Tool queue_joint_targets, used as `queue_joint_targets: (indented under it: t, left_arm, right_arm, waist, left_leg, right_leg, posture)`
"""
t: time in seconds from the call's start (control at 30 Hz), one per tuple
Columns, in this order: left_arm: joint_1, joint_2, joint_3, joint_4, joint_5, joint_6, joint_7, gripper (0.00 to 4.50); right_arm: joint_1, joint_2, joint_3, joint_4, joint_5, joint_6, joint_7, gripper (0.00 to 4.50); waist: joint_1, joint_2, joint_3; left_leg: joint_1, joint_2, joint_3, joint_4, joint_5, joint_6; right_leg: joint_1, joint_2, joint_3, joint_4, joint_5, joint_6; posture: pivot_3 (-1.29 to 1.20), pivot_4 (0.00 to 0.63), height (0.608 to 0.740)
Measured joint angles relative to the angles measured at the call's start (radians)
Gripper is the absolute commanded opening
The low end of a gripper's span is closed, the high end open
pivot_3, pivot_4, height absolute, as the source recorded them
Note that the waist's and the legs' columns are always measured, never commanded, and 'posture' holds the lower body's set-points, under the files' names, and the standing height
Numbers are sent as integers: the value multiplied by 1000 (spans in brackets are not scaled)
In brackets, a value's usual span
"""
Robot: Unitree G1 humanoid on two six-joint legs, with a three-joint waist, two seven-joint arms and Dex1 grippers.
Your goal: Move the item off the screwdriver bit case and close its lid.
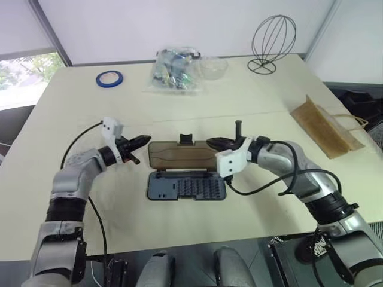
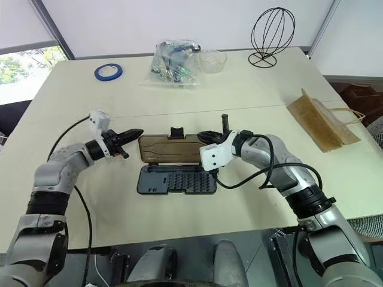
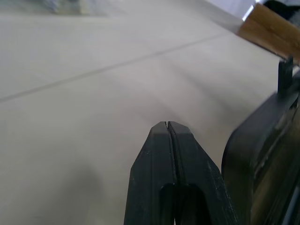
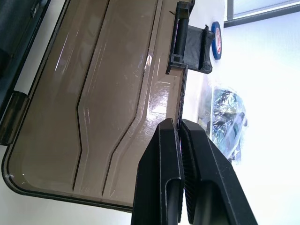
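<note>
Lying open near the middle of the cream table, the screwdriver bit case shows its dark grey-blue tray of small bits toward us, with the lid standing raised behind it. We note the lid as a smoky brown translucent panel with a small black latch tab standing at its far edge.

We list the brown kraft paper bag well apart from the case, at the right edge of the table, its thin tan loop handles hanging past the rim.

Our left gripper points at the left end of the lid, just beside it, with both black fingers pressed together and nothing between them; the left wrist view shows the dark rounded corner of the lid close alongside. Our right gripper sits over the right end of the lid, its fingers closed on the panel's rim.

At the far side we record a roll of blue tape, a clear plastic bag of small items, a clear bowl and a black wire stand.
</note>
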Motion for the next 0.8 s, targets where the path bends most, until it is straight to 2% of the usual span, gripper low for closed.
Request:
queue_joint_targets:
  t: [0.2, 0.5, 0.6, 0.7, 0.73, 0.8]
  left_arm:
    - [-25, -15, -62, 71, 54, -34, -90, 0]
    - [-29, -16, -66, 74, 78, -45, -129, 0]
    - [-29, -17, -66, 74, 79, -45, -130, 0]
    - [-29, -18, -66, 74, 83, -50, -130, 0]
    - [-29, -18, -66, 74, 86, -53, -129, 0]
    - [-29, -18, -66, 74, 88, -57, -129, 0]
  right_arm:
    - [0, 1, 0, -11, -3, -1, 2, 37]
    - [0, 7, 1, -18, -15, -3, 4, 37]
    - [0, 8, 1, -19, -12, 0, 19, 908]
    - [0, 6, 1, -19, -7, 23, 49, 2366]
    - [0, 3, 1, -20, -7, 34, 60, 3043]
    - [-1, -4, 1, -26, -4, 59, 84, 3968]
  waist:
    - [0, 0, 0]
    - [0, 0, 0]
    - [0, 0, 0]
    - [0, 0, 0]
    - [0, 0, 0]
    - [0, 0, 0]
  left_leg:
    - [0, 0, 0, 0, 0, 0]
    - [0, 0, 0, 0, 0, 0]
    - [0, 0, 0, 0, 0, 0]
    - [0, 0, 0, 0, 0, 0]
    - [0, 0, 0, 0, 0, 0]
    - [0, 0, 0, 0, 0, 0]
  right_leg:
    - [0, 0, 0, 0, 0, 0]
    - [0, 0, 0, 0, 0, 0]
    - [0, 0, 0, 0, 0, 0]
    - [0, 0, 0, 0, 0, 0]
    - [0, 0, 0, 0, 0, 0]
    - [0, 0, 0, 0, 0, 0]
  posture:
    - [0, 150, 740]
    - [0, 150, 740]
    - [0, 150, 740]
    - [0, 150, 740]
    - [0, 150, 740]
    - [0, 150, 740]
